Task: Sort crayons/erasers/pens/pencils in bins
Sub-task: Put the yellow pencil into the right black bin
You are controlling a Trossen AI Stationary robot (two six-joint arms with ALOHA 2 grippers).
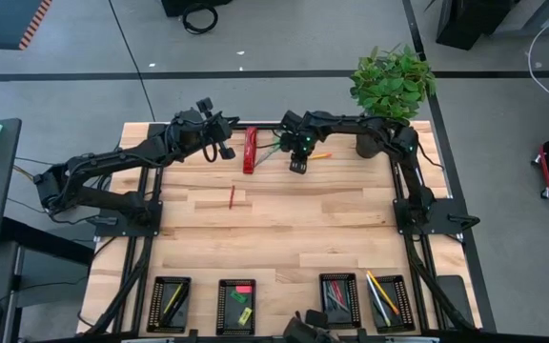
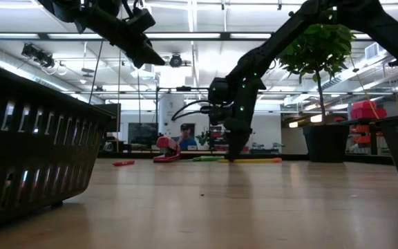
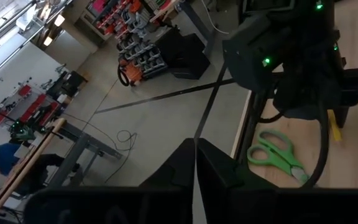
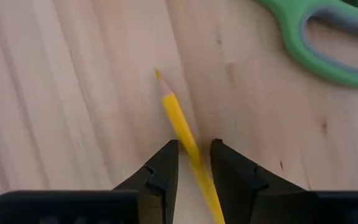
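My right gripper point(image 1: 297, 166) is down at the table's far middle, open only narrowly. Its fingertips point(image 4: 194, 155) stand on either side of a yellow pencil point(image 4: 180, 124) that lies flat on the wood, slanting across the gap; bare wood shows between pencil and fingers. The low view shows this gripper point(image 2: 235, 156) upright over the pencil point(image 2: 258, 160). My left gripper point(image 1: 223, 145) hangs shut and empty above the far left point(image 3: 195, 163). A red crayon point(image 1: 232, 195) lies alone mid-table. Four black bins point(image 1: 169, 303) line the near edge, holding sticks and erasers.
Green-handled scissors point(image 4: 328, 46) lie just beyond the pencil, also in the left wrist view point(image 3: 277, 155). A red bar-shaped tool point(image 1: 249, 151) sits between the two grippers. A potted plant point(image 1: 391, 84) stands at the far right corner. Bare wood stretches between the crayon and the bins.
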